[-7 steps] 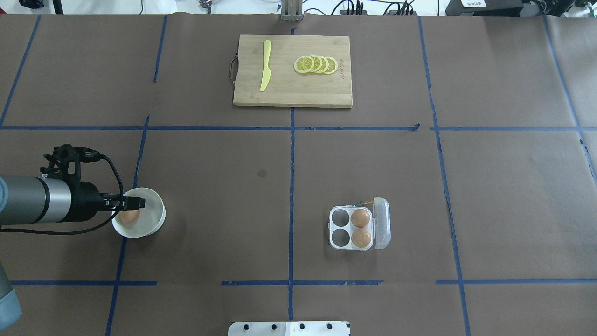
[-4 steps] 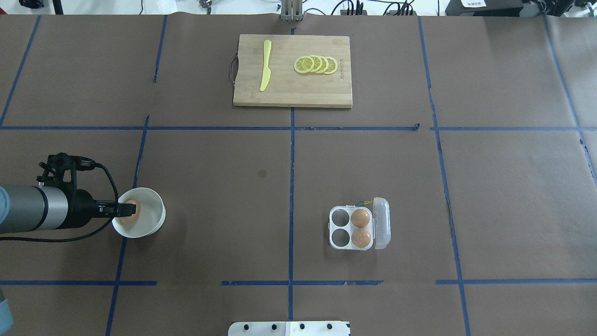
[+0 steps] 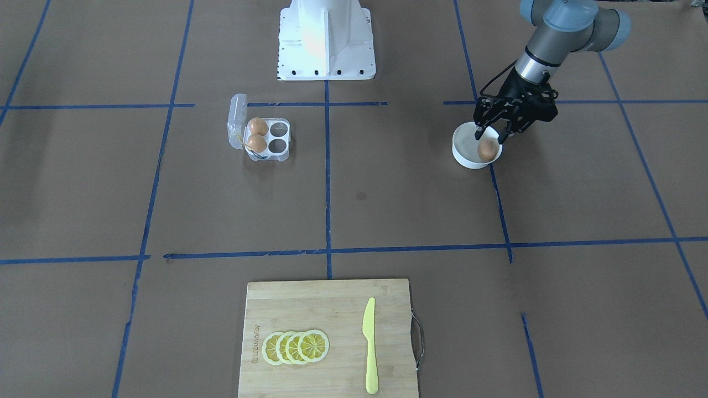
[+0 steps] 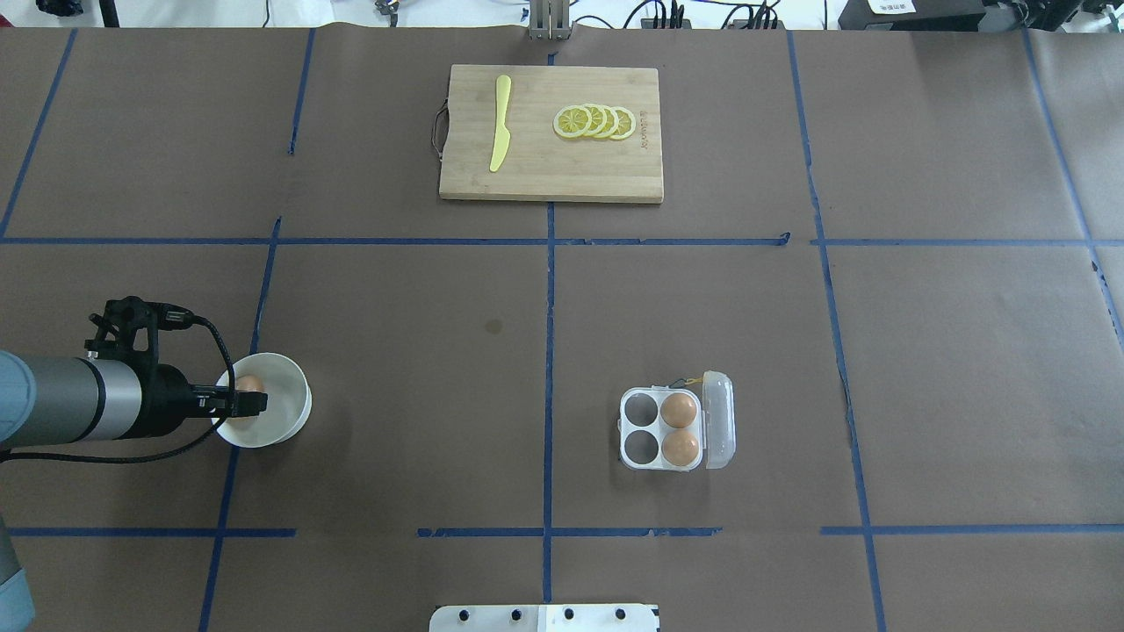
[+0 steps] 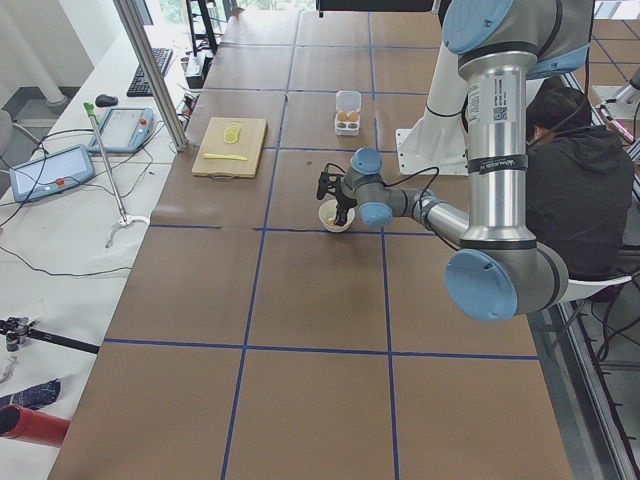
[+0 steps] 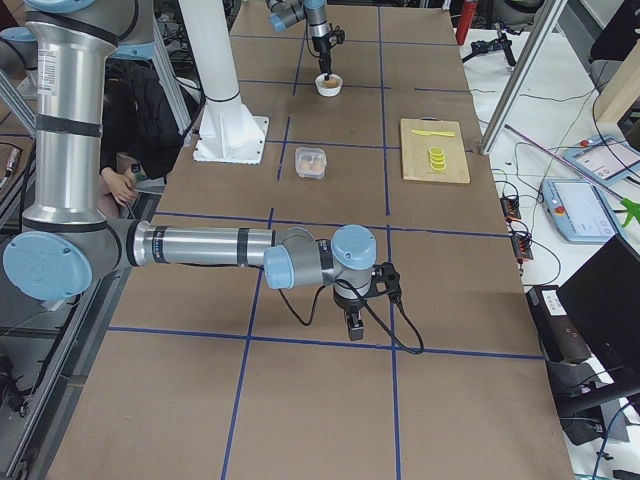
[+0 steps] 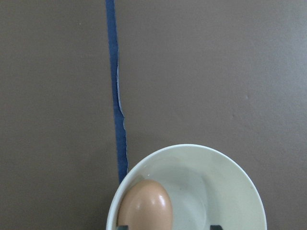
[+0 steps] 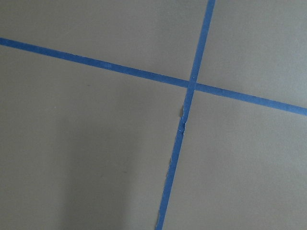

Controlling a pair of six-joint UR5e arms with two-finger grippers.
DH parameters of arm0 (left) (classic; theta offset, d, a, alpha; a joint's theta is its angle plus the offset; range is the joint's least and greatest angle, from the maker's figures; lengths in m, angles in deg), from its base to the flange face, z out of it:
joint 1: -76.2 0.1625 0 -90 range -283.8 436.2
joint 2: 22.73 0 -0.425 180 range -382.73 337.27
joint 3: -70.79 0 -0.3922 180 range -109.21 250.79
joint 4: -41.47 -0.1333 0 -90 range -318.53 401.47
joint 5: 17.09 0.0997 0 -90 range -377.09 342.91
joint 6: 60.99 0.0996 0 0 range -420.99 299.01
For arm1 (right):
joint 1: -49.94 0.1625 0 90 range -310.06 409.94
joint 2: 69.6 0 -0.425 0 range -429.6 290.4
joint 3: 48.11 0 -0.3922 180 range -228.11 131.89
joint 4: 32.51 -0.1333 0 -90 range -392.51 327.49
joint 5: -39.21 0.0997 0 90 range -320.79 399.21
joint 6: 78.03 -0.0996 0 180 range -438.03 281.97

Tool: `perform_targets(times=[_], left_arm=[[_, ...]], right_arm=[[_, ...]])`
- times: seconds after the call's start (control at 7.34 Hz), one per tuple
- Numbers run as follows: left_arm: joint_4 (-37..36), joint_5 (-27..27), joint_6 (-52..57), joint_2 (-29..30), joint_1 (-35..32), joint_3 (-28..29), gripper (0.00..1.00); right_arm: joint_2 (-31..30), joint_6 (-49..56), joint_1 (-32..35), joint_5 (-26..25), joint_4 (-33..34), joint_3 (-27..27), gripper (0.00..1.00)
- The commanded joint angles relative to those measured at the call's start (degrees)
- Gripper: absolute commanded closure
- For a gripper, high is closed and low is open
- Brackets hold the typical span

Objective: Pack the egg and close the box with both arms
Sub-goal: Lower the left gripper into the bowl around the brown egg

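Note:
A white bowl at the table's left holds one orange-brown egg. My left gripper is open and hovers just above the bowl. In the left wrist view the egg lies between the fingertips, close to the one on that view's left. The clear box stands right of centre with its lid open; two eggs fill its right cells and its left cells are empty. My right gripper shows only in the exterior right view, low over bare table; I cannot tell if it is open or shut.
A wooden cutting board with lemon slices and a yellow knife lies at the far middle. The white pedestal base stands at the robot's edge. Blue tape lines cross the brown table cover.
My left gripper drew back to the left off the bowl's middle, then came a little to the right again. The egg in the bowl shifted slightly toward the far side.

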State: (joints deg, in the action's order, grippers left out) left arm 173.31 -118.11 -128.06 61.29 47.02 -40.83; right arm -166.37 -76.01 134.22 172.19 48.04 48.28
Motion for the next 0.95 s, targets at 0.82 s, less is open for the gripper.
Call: perform_targets(times=[0.82], left_arm=[[-0.09, 1.18, 0.1, 3.44, 2.19, 3.42, 0.27]], right_arm=[[0.08, 0.18, 0.0, -0.09, -0.05, -0.85, 0.0]])
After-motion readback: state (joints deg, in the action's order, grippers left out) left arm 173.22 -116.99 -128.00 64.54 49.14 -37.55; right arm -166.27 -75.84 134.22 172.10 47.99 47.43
